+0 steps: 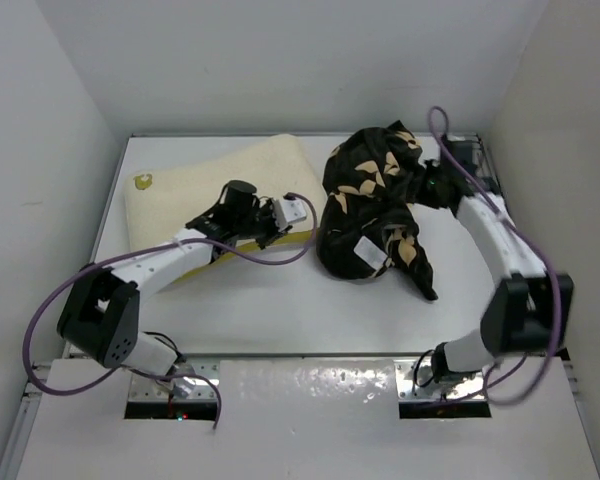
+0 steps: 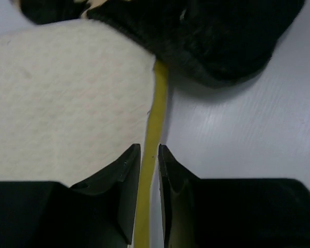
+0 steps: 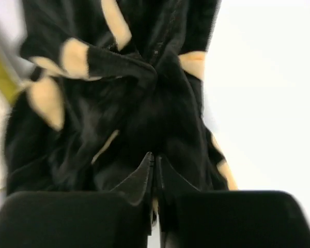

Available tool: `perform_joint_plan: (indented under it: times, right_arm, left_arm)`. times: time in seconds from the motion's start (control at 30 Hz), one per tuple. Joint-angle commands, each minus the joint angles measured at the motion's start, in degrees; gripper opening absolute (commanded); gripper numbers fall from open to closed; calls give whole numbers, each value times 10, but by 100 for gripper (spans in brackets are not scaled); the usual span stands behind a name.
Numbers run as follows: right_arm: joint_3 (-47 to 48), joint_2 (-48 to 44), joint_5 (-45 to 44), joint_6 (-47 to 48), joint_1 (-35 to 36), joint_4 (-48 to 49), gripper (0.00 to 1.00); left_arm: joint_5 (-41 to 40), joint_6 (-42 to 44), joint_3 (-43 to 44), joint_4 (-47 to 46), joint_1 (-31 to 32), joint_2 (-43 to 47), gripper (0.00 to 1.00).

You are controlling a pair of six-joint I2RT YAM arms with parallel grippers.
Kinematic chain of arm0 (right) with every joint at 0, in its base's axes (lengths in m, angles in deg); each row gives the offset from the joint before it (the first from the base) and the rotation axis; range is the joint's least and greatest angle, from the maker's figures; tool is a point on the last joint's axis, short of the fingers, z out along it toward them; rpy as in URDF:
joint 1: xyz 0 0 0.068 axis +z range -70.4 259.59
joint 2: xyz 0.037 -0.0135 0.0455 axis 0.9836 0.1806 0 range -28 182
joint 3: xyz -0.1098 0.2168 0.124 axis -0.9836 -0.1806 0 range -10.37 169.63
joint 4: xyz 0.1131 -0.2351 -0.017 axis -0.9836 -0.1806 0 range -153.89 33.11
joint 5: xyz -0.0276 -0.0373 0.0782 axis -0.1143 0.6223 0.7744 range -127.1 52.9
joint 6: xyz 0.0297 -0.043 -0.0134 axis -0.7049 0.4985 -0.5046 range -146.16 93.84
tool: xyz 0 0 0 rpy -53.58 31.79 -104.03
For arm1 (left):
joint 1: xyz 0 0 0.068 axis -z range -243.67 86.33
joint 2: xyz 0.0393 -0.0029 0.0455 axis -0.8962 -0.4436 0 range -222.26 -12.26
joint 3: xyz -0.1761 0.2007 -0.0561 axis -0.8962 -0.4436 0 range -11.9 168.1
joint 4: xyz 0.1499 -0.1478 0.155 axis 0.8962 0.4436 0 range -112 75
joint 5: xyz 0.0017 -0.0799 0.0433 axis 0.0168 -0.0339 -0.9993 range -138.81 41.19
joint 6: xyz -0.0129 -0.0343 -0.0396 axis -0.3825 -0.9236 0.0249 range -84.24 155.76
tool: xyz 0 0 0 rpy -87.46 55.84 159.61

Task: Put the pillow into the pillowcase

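The cream pillow (image 1: 205,185) lies at the back left of the table, its gold emblem (image 1: 143,182) near the far left corner. My left gripper (image 1: 308,216) is at its right edge, part open at the mustard-yellow side band (image 2: 157,103), which runs between the jaws in the left wrist view (image 2: 150,150). The black flowered pillowcase (image 1: 375,205) is bunched in a heap just right of the pillow and touches its corner (image 2: 217,36). My right gripper (image 1: 430,185) is at the heap's right side, jaws shut and empty above the black fabric (image 3: 144,103).
White walls enclose the table (image 1: 280,300) on the left, back and right. A white tag (image 1: 368,250) hangs from the pillowcase's front. Purple cables loop along both arms.
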Motion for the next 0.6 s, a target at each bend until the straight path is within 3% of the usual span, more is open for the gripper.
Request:
perform_joint_plan:
  times: [0.0, 0.03, 0.1, 0.13, 0.2, 0.43, 0.53, 0.57]
  right_arm:
    - [-135, -142, 35, -52, -60, 129, 10]
    - [-136, -162, 60, -59, -60, 137, 25]
    - [-249, -206, 75, -70, -91, 151, 48]
    - [-266, -215, 82, -70, -95, 149, 67]
    - [-309, -232, 103, -69, -99, 143, 77]
    - [-347, -167, 180, -74, -84, 194, 77]
    - [-334, -120, 187, -78, -79, 194, 73]
    - [-333, -113, 187, -80, -79, 187, 66]
  left_arm:
    - [56, -29, 43, 5, 41, -33, 21]
    - [58, -29, 48, 7, 51, -44, 36]
    - [67, -32, 71, 9, 82, -79, 61]
    - [69, -36, 76, 7, 88, -93, 70]
    - [57, -74, 90, -16, 106, -133, 81]
    - [-45, -175, 101, -149, 144, -218, 95]
    - [-79, -205, 118, -167, 165, -246, 96]
    - [-88, -212, 136, -167, 167, -266, 96]
